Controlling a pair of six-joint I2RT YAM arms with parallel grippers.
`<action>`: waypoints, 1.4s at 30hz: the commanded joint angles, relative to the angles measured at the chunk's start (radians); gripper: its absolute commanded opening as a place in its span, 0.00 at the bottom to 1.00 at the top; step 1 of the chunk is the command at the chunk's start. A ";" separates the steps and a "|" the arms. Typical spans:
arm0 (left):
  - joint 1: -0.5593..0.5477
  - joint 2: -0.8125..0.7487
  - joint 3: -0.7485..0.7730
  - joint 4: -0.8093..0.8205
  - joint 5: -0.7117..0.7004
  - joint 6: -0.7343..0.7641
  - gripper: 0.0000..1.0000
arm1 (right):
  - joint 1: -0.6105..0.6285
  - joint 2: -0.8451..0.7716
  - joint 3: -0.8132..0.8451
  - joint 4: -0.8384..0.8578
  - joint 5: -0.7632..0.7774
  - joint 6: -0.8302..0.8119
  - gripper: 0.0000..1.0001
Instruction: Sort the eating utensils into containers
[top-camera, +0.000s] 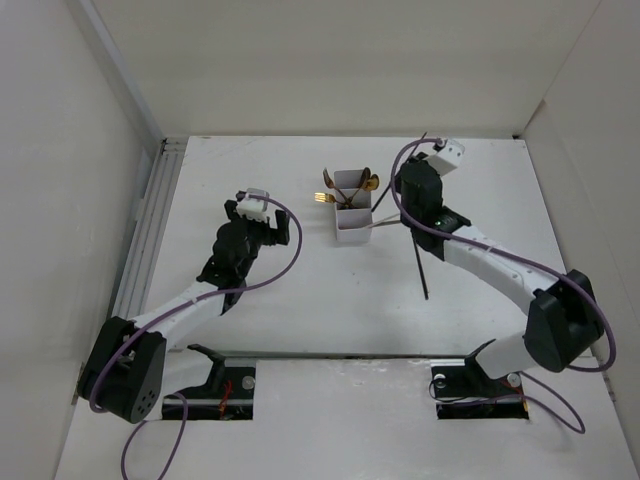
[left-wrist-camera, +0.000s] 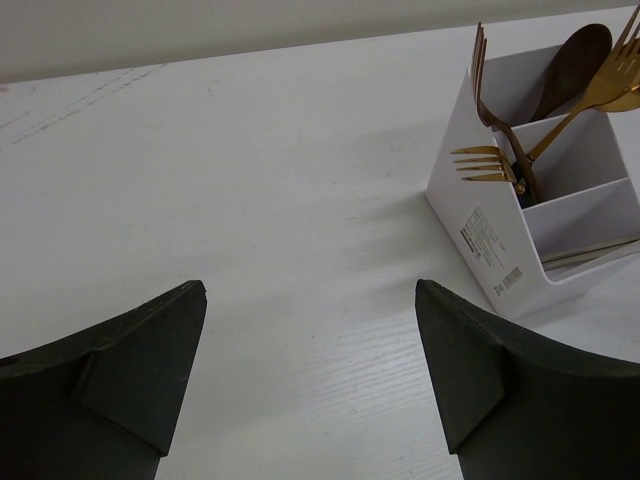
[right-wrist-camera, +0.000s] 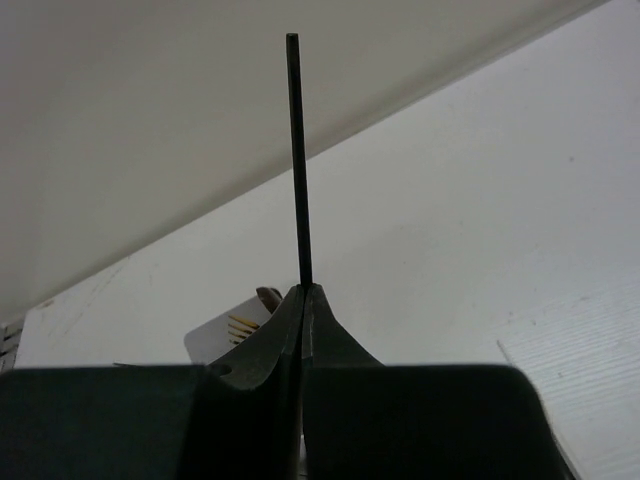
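Observation:
The white three-compartment box (top-camera: 350, 212) stands at the table's middle back. Gold forks (left-wrist-camera: 485, 163) and a dark spoon (left-wrist-camera: 575, 65) stick out of its far two compartments. Silvery chopsticks (left-wrist-camera: 592, 250) lie in the near one. My left gripper (left-wrist-camera: 310, 290) is open and empty, well above bare table left of the box (left-wrist-camera: 490, 235). My right gripper (right-wrist-camera: 303, 288) is shut on a thin dark chopstick (right-wrist-camera: 296, 160) that juts straight out past its fingertips. It hovers just right of the box (right-wrist-camera: 215, 335). In the top view it (top-camera: 400, 190) is beside the box.
Another dark chopstick (top-camera: 421, 265) lies on the table near the right forearm, its far end hidden by the arm. White walls close the table at the back and both sides. A metal rail (top-camera: 150, 230) runs along the left edge.

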 joint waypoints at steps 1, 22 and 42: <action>-0.019 -0.039 -0.020 0.072 -0.044 0.022 0.83 | 0.010 0.021 -0.008 0.186 -0.024 0.077 0.00; -0.052 -0.057 -0.040 0.062 -0.130 0.042 0.85 | 0.075 0.185 -0.095 0.256 -0.075 0.203 0.00; -0.052 -0.077 -0.049 0.081 -0.141 0.039 0.88 | 0.084 0.044 -0.008 0.081 -0.138 -0.114 0.44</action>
